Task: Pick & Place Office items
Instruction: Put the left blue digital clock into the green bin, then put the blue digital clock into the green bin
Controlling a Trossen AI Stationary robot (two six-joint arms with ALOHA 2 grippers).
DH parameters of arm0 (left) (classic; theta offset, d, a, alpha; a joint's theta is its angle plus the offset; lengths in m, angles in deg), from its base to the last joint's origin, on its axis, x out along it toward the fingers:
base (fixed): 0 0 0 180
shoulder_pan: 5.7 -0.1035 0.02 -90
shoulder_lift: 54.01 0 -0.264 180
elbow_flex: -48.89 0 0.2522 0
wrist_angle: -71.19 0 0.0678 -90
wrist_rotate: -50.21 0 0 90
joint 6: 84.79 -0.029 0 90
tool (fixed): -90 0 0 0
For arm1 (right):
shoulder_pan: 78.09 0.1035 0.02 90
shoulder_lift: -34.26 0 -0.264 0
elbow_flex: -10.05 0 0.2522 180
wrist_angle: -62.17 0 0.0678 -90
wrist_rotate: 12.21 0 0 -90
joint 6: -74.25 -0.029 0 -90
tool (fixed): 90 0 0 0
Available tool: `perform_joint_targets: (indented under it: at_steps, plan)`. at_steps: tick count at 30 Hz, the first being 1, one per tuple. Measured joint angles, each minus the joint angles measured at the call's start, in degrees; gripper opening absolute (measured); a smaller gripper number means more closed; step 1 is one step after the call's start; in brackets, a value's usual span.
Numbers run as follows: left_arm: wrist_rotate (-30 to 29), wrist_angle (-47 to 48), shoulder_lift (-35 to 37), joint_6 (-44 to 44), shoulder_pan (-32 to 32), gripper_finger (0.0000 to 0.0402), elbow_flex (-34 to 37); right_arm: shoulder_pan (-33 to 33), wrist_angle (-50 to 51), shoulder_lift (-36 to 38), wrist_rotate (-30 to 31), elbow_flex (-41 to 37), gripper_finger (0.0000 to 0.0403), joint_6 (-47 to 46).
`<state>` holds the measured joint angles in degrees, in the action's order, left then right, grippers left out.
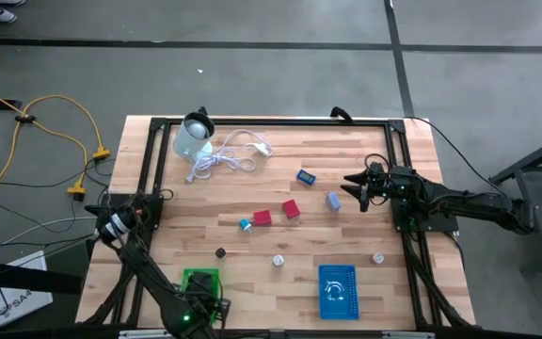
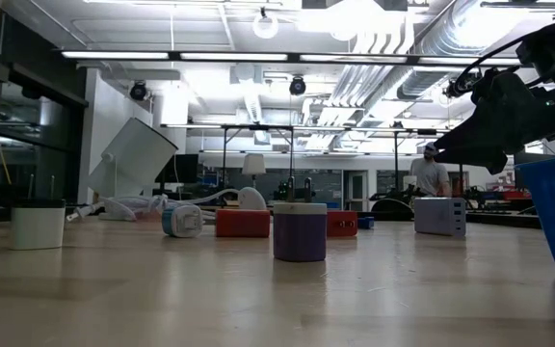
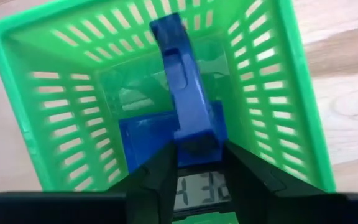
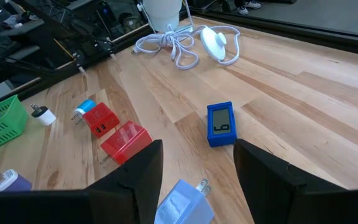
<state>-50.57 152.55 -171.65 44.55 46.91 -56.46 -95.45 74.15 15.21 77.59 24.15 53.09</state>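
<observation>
My left gripper (image 1: 199, 298) hangs over the green basket (image 1: 201, 281) at the table's near left, fingers pointing down, shut on a long blue piece (image 3: 182, 93). On the basket's floor lies a flat blue clock (image 3: 145, 146), its display up. Loose office items rest on the wood: a blue clock (image 4: 221, 124), two red blocks (image 4: 124, 142) (image 4: 101, 118), a pale blue plug (image 4: 182, 202), and small round pieces (image 1: 278, 260) (image 1: 221, 252). My right gripper (image 1: 363, 188) waits open at the far right, above the table, with nothing between its fingers. My left gripper pinches the near end (image 3: 197, 140) of the long blue piece between its two fingers (image 3: 160, 171), from above, pointing down. The piece hangs below the fingers, reaching down inside the green basket. Whether its lower end touches the basket, I cannot tell.
A blue basket (image 1: 337, 290) stands at the near right. A coiled white cable (image 1: 229, 155) and a pale round container (image 1: 194, 137) lie at the far left. A black frame (image 1: 252, 122) rims the table. A person (image 2: 432, 173) stands in the room beyond.
</observation>
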Motion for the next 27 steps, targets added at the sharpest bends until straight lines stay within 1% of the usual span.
perform_joint_targets:
  at_steps: [8, 13, 19, 27]
  plan:
    - [0.0, -0.38, 0.38, 1.51, 0.21, 0.0127, 0.0, 0.0, 0.0, 0.0, 0.0, -0.01, 0.0184, 0.0]
    - [-0.18, 0.89, 2.7, 1.58, 0.19, 0.0127, -0.02, -0.01, 0.0, -0.02, 0.01, 0.0, 0.0184, 0.0]
    - [-1.84, 3.27, 5.01, 1.03, 0.19, 0.0127, -0.07, -0.01, 0.0, -0.01, 0.02, -0.01, 0.0184, 0.0]
    - [-1.87, 3.54, 5.25, 1.02, 0.19, 0.0127, -0.07, -0.01, 0.0, 0.0, 0.0, 0.0, 0.0184, 0.0]
